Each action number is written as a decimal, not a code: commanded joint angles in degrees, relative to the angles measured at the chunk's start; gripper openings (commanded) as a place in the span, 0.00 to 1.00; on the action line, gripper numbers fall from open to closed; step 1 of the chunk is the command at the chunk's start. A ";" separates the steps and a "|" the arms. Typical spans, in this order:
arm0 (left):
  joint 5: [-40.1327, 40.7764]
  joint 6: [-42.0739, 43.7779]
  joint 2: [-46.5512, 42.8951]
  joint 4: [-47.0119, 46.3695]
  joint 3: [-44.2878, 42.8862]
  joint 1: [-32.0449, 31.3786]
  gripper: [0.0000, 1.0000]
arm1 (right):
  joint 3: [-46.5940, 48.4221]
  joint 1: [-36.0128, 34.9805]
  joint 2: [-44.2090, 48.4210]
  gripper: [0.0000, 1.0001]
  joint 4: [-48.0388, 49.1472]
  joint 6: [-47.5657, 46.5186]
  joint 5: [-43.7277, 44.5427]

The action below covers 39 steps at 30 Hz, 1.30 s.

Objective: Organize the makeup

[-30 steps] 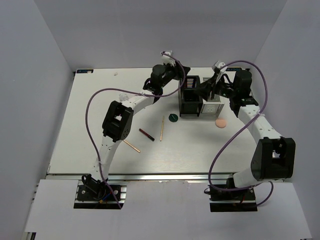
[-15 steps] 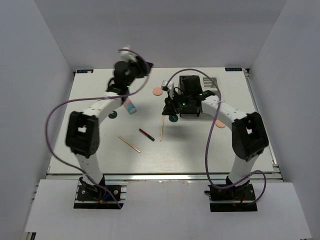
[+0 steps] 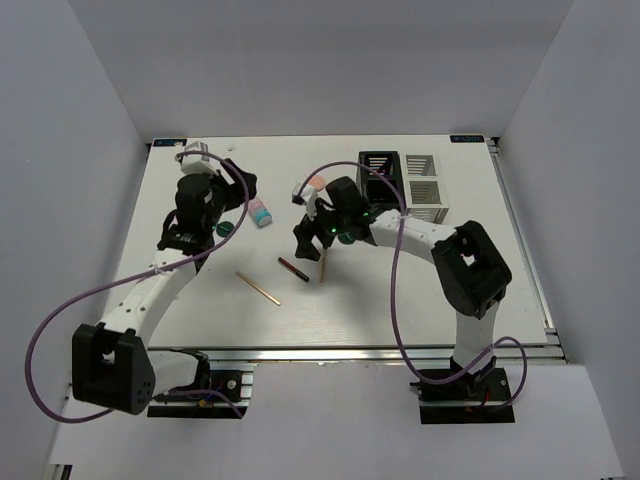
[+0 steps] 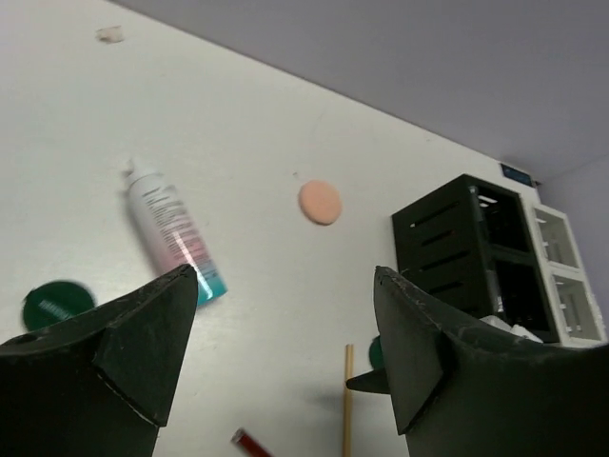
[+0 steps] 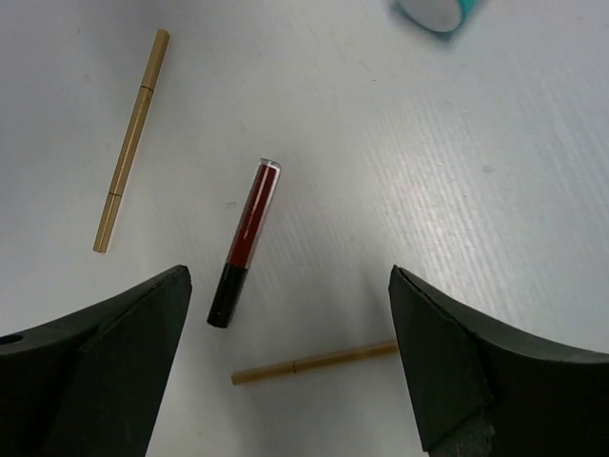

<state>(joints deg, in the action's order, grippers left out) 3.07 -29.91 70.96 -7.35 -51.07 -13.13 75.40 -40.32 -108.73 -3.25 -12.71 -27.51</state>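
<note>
My right gripper [image 3: 308,243] is open and empty, just above a dark-red and black pencil [image 3: 293,268] [image 5: 245,243] and a tan stick [image 3: 323,262] [image 5: 314,362]. A second tan stick [image 3: 258,288] [image 5: 131,143] lies further left. My left gripper [image 3: 232,205] [image 4: 285,362] is open and empty above the table's left side. Beside it lie a white tube with a pink-teal label [image 3: 260,212] [image 4: 171,233] and a green disc [image 3: 224,228] [image 4: 57,305]. A peach puff [image 3: 313,185] [image 4: 320,202] lies behind the right wrist. Another green disc [image 4: 376,352] is partly hidden.
A black slotted organizer [image 3: 380,170] [image 4: 466,248] and a white one [image 3: 425,190] [image 4: 561,276] stand side by side at the back right. Grey walls close in the table on three sides.
The left arm has drawn back from the far edge toward the near left. The right gripper has moved left from the black organizer to above the pencil and stick.
</note>
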 commanded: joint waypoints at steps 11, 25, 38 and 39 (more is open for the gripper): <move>10.11 -0.06 -10.14 16.93 2.55 0.38 0.89 | 7.04 -9.34 -10.79 0.83 1.77 4.19 15.02; 9.85 -2.17 -11.19 17.29 4.84 0.47 0.89 | 2.66 -11.72 -11.42 0.42 0.70 -3.36 22.58; 9.76 -8.23 -10.49 20.00 9.84 0.47 0.89 | -2.19 -11.98 -10.28 0.08 2.37 -8.57 24.88; 9.85 -9.10 -10.32 20.62 10.20 0.47 0.89 | -1.66 -11.81 -9.93 0.04 2.02 -7.78 23.13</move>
<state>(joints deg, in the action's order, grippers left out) 12.27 -35.62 61.30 10.94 -41.80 -12.86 75.00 -52.58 -118.32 4.43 -20.34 -4.47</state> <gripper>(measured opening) 0.886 0.118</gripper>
